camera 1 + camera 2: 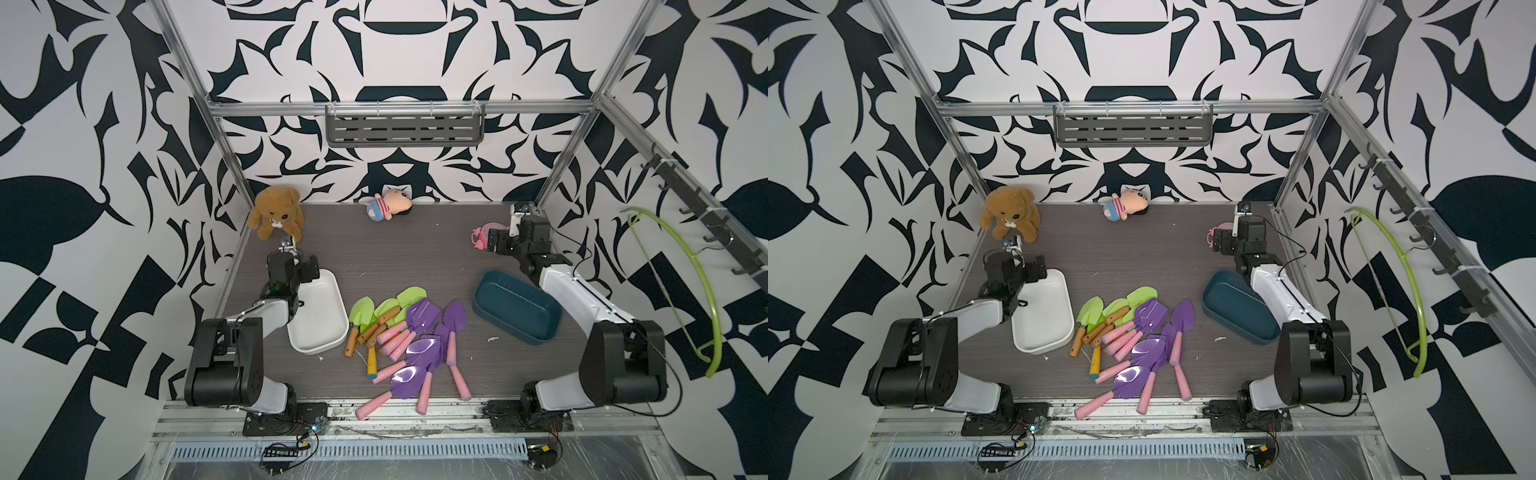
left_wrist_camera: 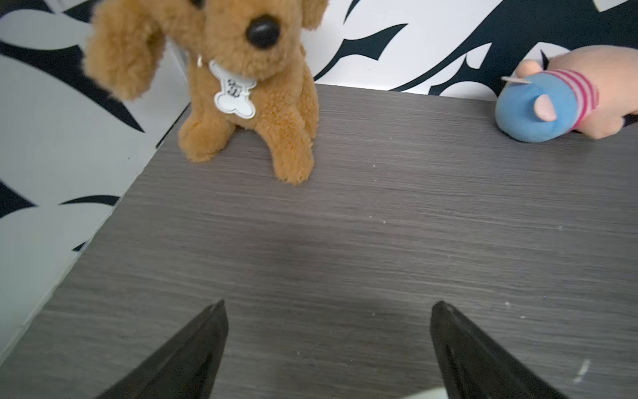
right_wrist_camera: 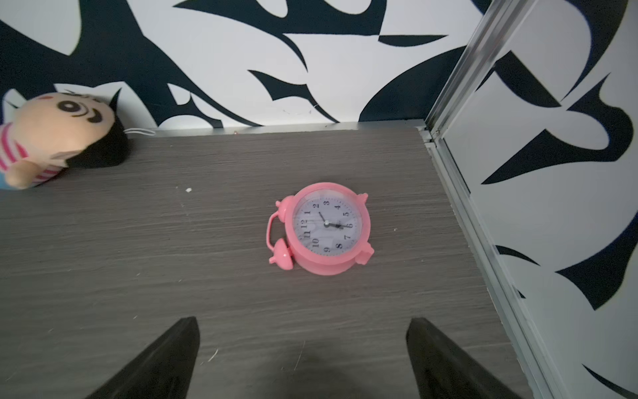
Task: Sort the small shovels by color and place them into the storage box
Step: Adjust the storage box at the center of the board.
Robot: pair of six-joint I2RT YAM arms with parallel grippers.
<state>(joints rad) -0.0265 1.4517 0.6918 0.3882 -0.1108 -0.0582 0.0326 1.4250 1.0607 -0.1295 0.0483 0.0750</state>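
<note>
Black left gripper (image 2: 328, 303) and black right gripper (image 3: 303, 319) gape wide, holding nothing (lime-green and purple plastic toy shovels (image 1: 422, 316) lie heaped together)

The scene is lit brightly and evenly from above, and only faint, soft shadows are cast on the tabletop (image 2: 379, 214). White glare is seen on the purple shovel blades (image 1: 404, 378) (image 1: 1128, 380) in both top views. In the left wrist view the plush dog (image 2: 238, 89) is rendered blurred about its head.

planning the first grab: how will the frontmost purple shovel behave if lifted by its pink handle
The purple shovel looks like moulded plastic: probably stiff and light. Its glossy blade may be slippery. It lies against neighbouring shovels, which may shift.
</note>
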